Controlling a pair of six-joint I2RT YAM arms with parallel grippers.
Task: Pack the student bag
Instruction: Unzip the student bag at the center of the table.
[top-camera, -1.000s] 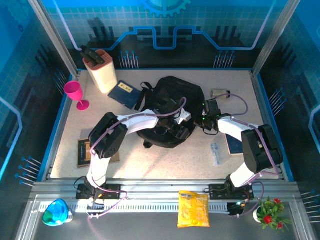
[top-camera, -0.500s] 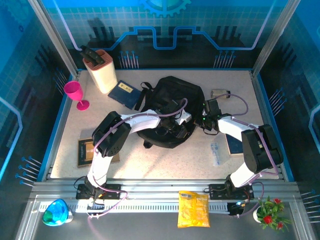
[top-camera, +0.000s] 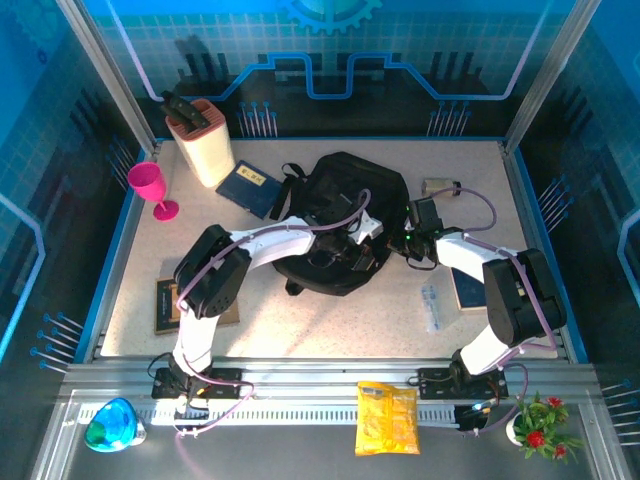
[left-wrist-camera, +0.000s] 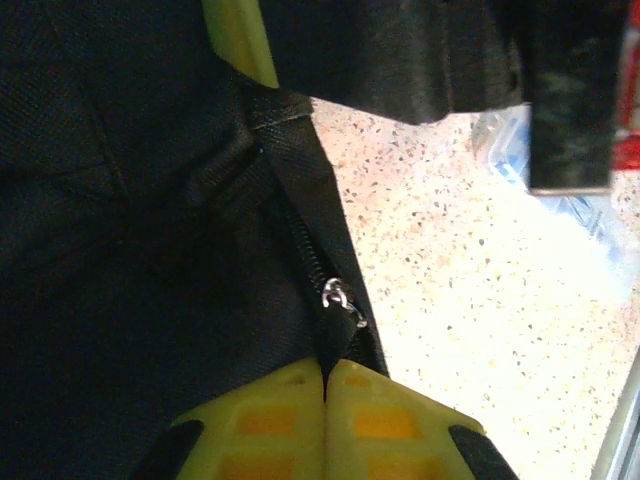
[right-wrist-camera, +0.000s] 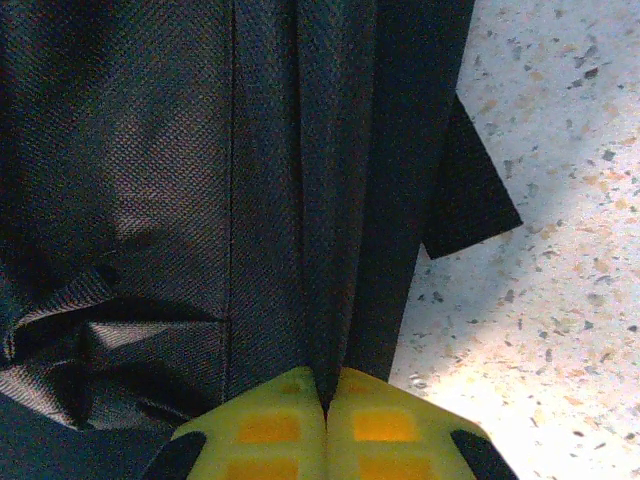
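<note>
The black student bag (top-camera: 345, 195) lies in the middle of the table, straps toward the far left. My left gripper (top-camera: 348, 254) rests on its near part. In the left wrist view its yellow fingers (left-wrist-camera: 270, 420) are shut on the black zipper pull tab (left-wrist-camera: 336, 340), just below the metal ring (left-wrist-camera: 338, 295) on the zipper line at the bag's edge. My right gripper (top-camera: 411, 240) sits at the bag's right edge. In the right wrist view this gripper (right-wrist-camera: 325, 388) is shut on a fold of the bag's black fabric (right-wrist-camera: 330, 200).
A dark blue notebook (top-camera: 250, 187) lies far left of the bag, beside a knife block (top-camera: 205, 140) and a pink goblet (top-camera: 150, 185). A brown book (top-camera: 172, 302) lies near left. A small jar (top-camera: 440, 187), a clear packet (top-camera: 431, 305) and another notebook (top-camera: 468, 288) are on the right.
My left gripper has closed on the zipper pull. The right gripper has stayed in place.
</note>
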